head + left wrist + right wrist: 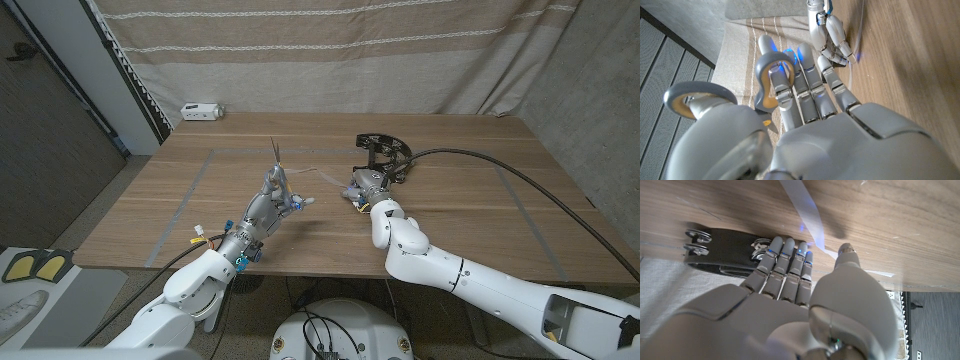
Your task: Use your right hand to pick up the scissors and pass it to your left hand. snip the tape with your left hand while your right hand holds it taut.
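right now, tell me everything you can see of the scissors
The scissors have grey loop handles with yellowish inner rims and thin dark blades. The left hand holds them by the handles, blades pointing up and away over the wooden table, near the pale tape strip by the right hand.

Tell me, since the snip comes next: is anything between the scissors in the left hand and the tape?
Nothing visible. The left hand holds the scissors blades up; the tape, not yet held by the right hand, runs beside them over bare table.

Wooden table (470, 210) carries what looks like a black tambourine.
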